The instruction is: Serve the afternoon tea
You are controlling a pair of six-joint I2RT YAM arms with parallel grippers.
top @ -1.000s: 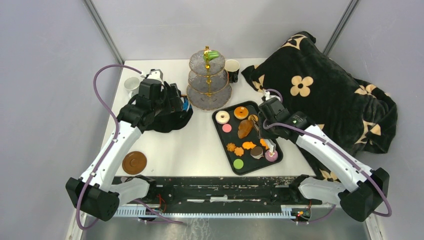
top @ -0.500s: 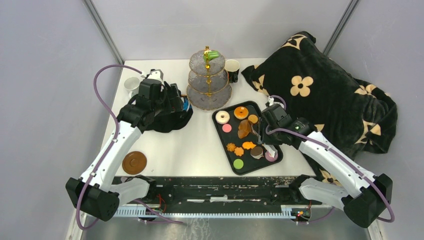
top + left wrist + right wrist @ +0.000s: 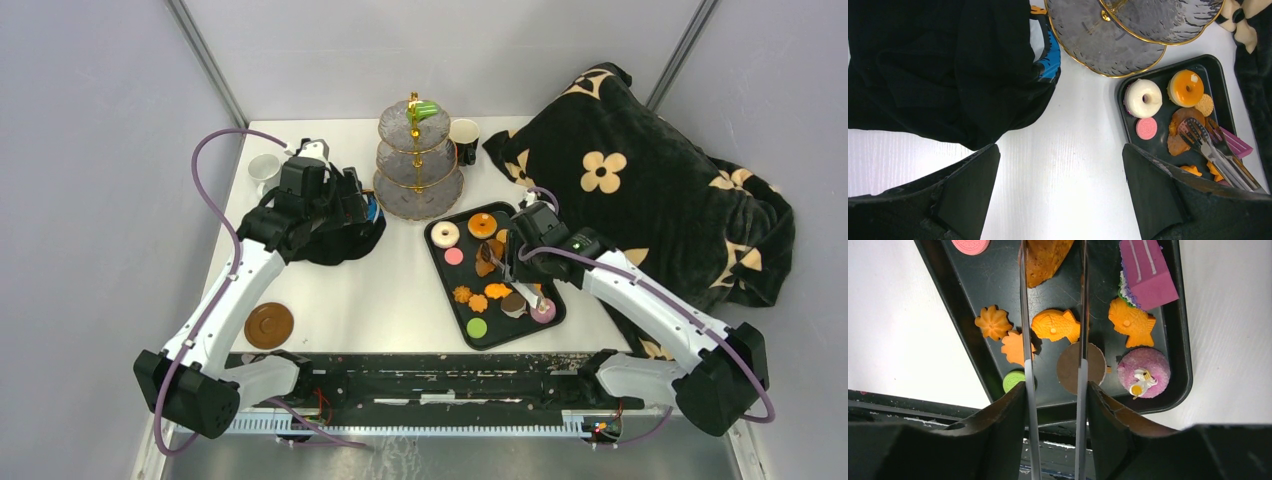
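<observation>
The afternoon tea treats lie on a black tray (image 3: 432,243): a white donut (image 3: 445,234), an orange donut (image 3: 482,224), a pink disc (image 3: 454,256), a green disc (image 3: 477,327) and orange cookies (image 3: 1055,326). A purple-pink cube (image 3: 1148,272) and a pink cupcake (image 3: 1143,372) lie at the tray's right side. My right gripper (image 3: 1055,390) is shut on metal tongs (image 3: 1025,340). The tongs' arms are spread and their tips straddle a brown pastry (image 3: 1178,132). My left gripper (image 3: 1060,170) hangs open over the black cloth, left of the tray.
A three-tier glass stand (image 3: 418,160) with a green piece (image 3: 426,110) on top stands behind the tray. A dark cup (image 3: 464,135), a white cup (image 3: 263,168), a brown saucer (image 3: 269,325), black cloth (image 3: 335,240) and the flowered blanket (image 3: 640,190) surround it.
My right wrist has shifted a little left over the tray and the tongs' arms have spread wider. The left arm has not moved.
</observation>
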